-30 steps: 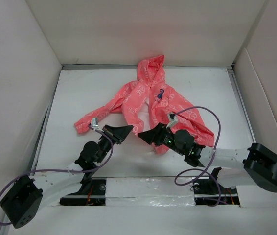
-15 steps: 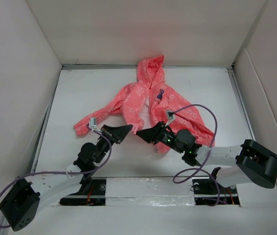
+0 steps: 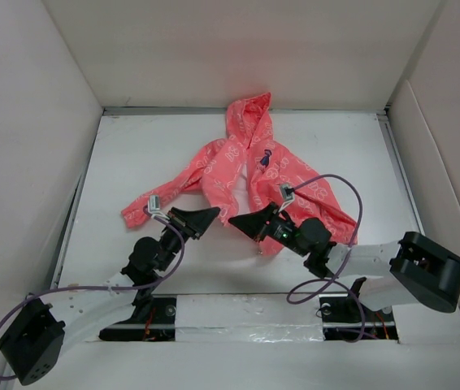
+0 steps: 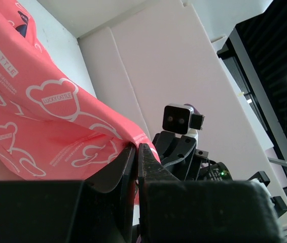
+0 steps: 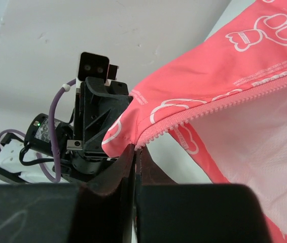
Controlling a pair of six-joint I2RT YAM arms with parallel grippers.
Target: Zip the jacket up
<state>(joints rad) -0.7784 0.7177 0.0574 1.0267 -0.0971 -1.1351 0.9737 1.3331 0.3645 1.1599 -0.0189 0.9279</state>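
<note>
The coral-pink jacket (image 3: 222,166) lies unzipped on the white table, hood toward the back wall and both front panels reaching toward the arms. My left gripper (image 3: 215,212) is shut on the bottom hem of one front panel (image 4: 57,121); its jaws pinch the fabric edge in the left wrist view (image 4: 136,148). Facing it, my right gripper (image 3: 232,219) is shut on the lower corner of the same panel, right where the pink zipper teeth (image 5: 219,104) end (image 5: 135,148). The pale lining (image 5: 255,147) shows beside the teeth. The two grippers sit a few centimetres apart.
White walls box in the table on the left, back and right (image 3: 425,146). One sleeve (image 3: 153,203) stretches left, close to the left arm. Purple cables (image 3: 340,244) loop off both wrists. The arm bases stand at the near edge (image 3: 238,313).
My right gripper has gone from open to shut on the jacket's zipper corner, and its arm has edged slightly left. The left gripper has stayed shut on the hem.
</note>
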